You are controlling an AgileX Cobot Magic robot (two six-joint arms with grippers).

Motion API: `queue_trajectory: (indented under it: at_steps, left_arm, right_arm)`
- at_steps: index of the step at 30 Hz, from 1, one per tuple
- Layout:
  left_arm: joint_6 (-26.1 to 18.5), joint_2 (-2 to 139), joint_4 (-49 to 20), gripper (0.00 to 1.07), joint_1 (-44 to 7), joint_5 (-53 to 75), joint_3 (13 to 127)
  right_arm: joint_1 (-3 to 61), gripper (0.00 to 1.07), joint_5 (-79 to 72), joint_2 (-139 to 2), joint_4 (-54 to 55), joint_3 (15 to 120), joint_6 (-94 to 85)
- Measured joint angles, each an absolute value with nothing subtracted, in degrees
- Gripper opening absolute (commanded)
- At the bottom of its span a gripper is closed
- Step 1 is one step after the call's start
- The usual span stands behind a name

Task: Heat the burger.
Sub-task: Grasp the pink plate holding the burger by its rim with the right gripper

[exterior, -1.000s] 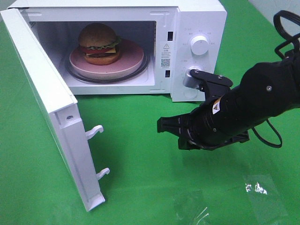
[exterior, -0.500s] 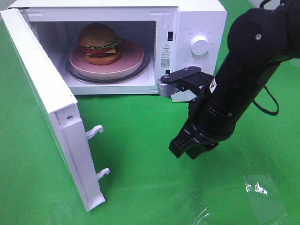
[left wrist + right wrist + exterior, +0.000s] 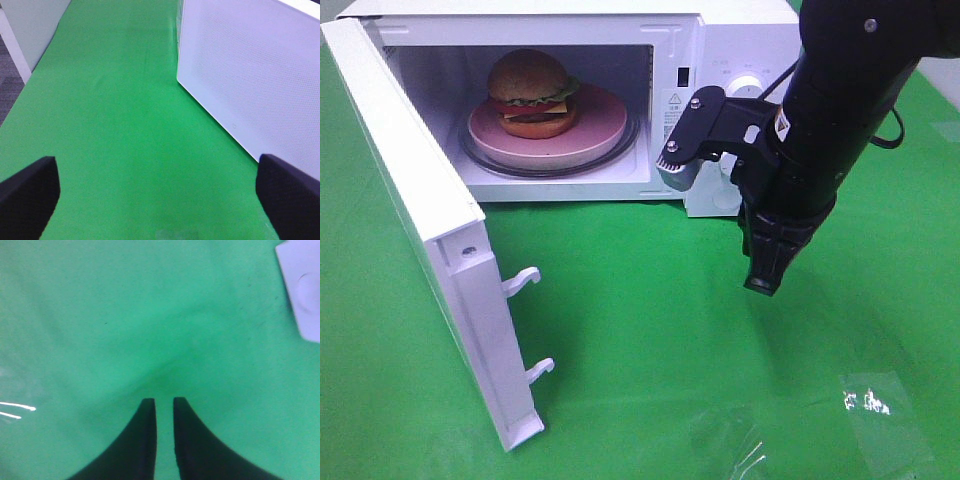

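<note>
Matte black left gripper [image 3: 160,192] (fingers wide, empty) faces the open white microwave door [image 3: 430,250]. The glossy-bunned layered burger [image 3: 530,92] sits on a round pink plate [image 3: 605,125] inside the white microwave [image 3: 745,45] at the bench's far edge. Black right gripper [image 3: 762,285]: narrowly parted, empty. Push the door's free edge squarely until it latches.

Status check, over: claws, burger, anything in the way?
Left gripper wide open, empty. Right gripper barely open, empty, over green cloth. Burger on pink plate inside microwave, door open. Right arm close before control panel.
</note>
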State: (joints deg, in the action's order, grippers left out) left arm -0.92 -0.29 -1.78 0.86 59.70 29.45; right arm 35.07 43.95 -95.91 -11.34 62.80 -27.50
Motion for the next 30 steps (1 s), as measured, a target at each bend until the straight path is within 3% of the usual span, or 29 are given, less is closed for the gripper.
queue_trajectory:
  at_steps: [9,11,14,15,16,18,19,20,25,30]
  left_arm:
    - [-0.92,-0.29,-1.78,1.0,0.86,59.7,29.45]
    - [-0.92,-0.29,-1.78,1.0,0.86,59.7,29.45]
    - [-0.92,-0.29,-1.78,1.0,0.86,59.7,29.45]
    - [-0.92,-0.29,-1.78,1.0,0.86,59.7,29.45]
    - [-0.92,-0.29,-1.78,1.0,0.86,59.7,29.45]
    - [-0.92,-0.29,-1.78,1.0,0.86,59.7,29.45]
    - [-0.92,-0.29,-1.78,1.0,0.86,59.7,29.45]
    - [-0.92,-0.29,-1.78,1.0,0.86,59.7,29.45]
    - [-0.92,-0.29,-1.78,1.0,0.86,59.7,29.45]
    - [-0.92,-0.29,-1.78,1.0,0.86,59.7,29.45]
  right_arm:
    - [35.07,0.22,33.29,-95.91,-13.29,62.8,-50.42]
    - [35.07,0.33,28.76,-95.91,-13.29,62.8,-59.07]
    - [35.07,0.37,26.64,-95.91,-13.35,62.8,-61.82]
    - [35.07,0.46,25.55,-95.91,-13.35,62.8,-62.97]
    - [35.07,0.46,25.55,-95.91,-13.35,62.8,-62.97]
    - [35.07,0.68,22.8,-95.91,-13.35,62.8,-65.78]
    - [35.07,0.68,22.8,-95.91,-13.35,62.8,-65.78]
    - [35.24,0.79,22.29,-95.91,-13.35,62.8,-66.18]
    - [35.47,0.93,20.86,-96.2,-13.35,63.03,-66.18]
    - [36.38,0.93,20.45,-97.92,-13.46,63.94,-66.12]
